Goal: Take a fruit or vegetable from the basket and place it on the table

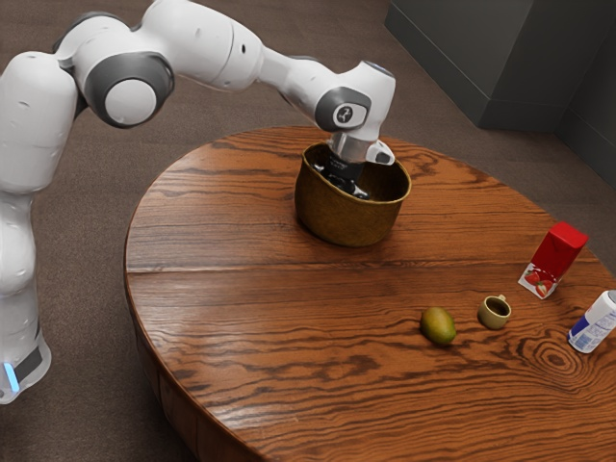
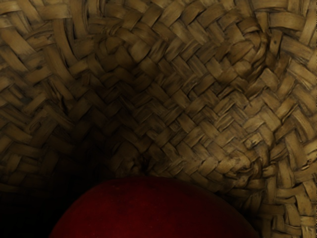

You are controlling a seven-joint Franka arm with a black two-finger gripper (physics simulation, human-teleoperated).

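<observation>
The gripper (image 1: 344,178) reaches down into the woven basket (image 1: 346,219), its black body partly below the rim and its fingertips hidden by the basket wall. In the wrist view a dark red rounded fruit or vegetable (image 2: 153,210) lies just under my hand, inside the basket, whose woven inside (image 2: 183,104) surrounds it. Whether the fingers touch the red thing cannot be told. The wooden table (image 1: 241,298) carries the basket toward its far side.
A greenish-yellow fruit (image 1: 439,326) lies on the table, beside a small yellowish mug (image 1: 495,312). Farther to the exterior view's right stand a red carton (image 1: 555,258) and a tilted white-and-blue can (image 1: 594,321).
</observation>
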